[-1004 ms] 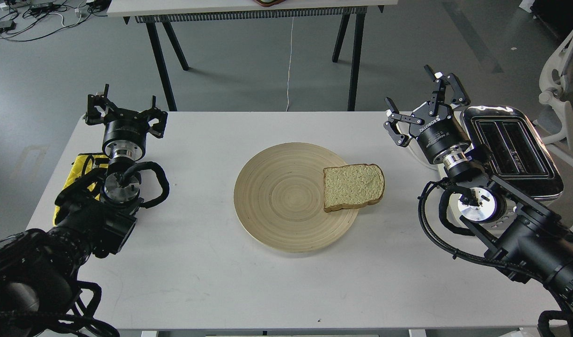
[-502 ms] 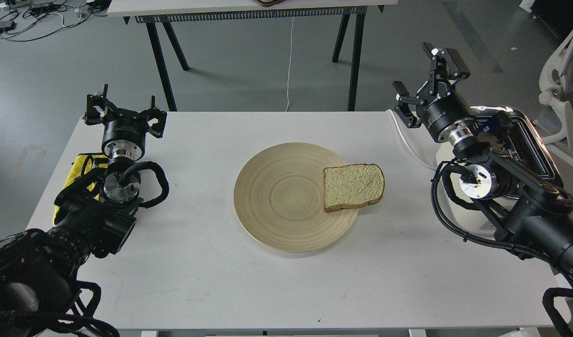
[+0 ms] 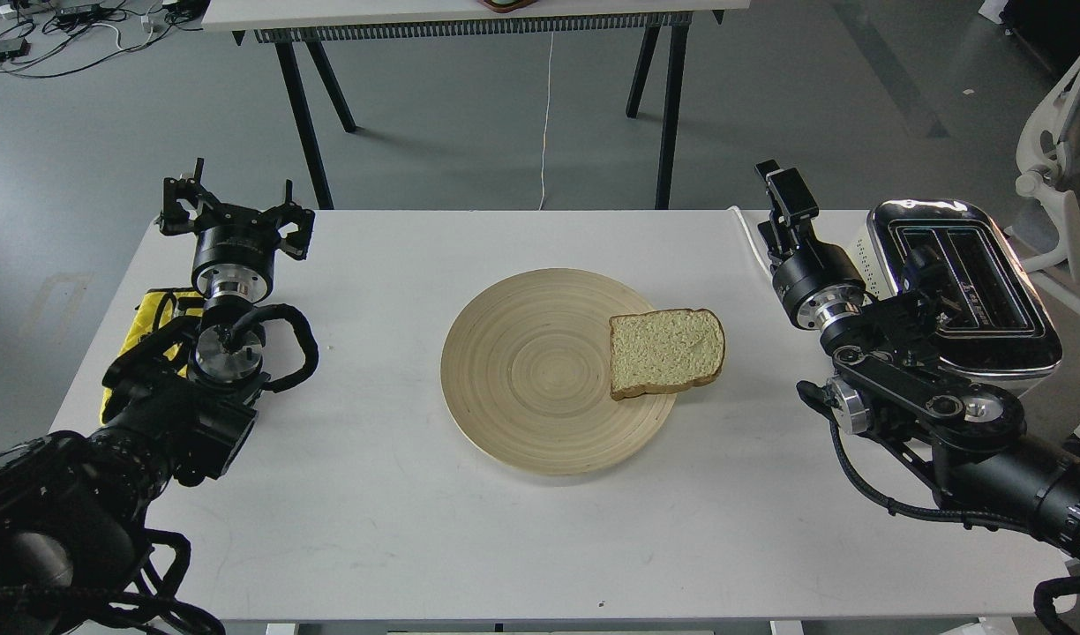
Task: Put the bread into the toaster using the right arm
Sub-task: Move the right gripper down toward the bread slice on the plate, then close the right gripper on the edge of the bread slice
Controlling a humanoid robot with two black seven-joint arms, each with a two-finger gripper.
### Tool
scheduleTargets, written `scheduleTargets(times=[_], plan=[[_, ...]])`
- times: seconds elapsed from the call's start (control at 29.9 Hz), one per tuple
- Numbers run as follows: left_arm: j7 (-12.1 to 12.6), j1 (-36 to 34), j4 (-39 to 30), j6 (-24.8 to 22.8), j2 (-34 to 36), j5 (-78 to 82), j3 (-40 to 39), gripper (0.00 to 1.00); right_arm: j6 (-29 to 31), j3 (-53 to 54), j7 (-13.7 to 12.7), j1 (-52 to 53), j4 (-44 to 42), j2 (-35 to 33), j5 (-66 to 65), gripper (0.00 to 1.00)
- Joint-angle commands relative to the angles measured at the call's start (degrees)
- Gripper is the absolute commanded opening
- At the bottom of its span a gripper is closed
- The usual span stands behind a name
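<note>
No text, label, brand, number or sign can be read. A small dark marking is seen on the chrome top of the toaster [image 3: 963, 282], between its slots, but it is too blurred to be made out.

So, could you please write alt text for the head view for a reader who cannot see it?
A slice of bread lies untouched on the right edge of a round wooden plate on a white table. The right gripper hovers between plate and toaster, seen edge-on. The left gripper, fingers spread, sits at the far left.
</note>
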Motion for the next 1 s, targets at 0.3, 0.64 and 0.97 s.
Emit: scheduleTargets(times=[0.3, 0.64, 0.97], plan=[[0.0, 0.0, 0.0, 0.0, 0.0, 0.0, 0.0, 1.0, -1.9, -1.1, 0.1, -8.0, -1.5, 1.3, -0.2, 0.97], [-0.1, 0.0, 0.0, 0.0, 0.0, 0.0, 0.0, 1.0, -3.2, -6.8, 0.4, -8.3, -6.7, 8.3, -0.2, 0.97], [0.0, 0.0, 0.0, 0.0, 0.0, 0.0, 0.0, 1.0, -5.2, -10.3, 0.7, -8.2, -6.6, 11.8, -0.2, 0.95]])
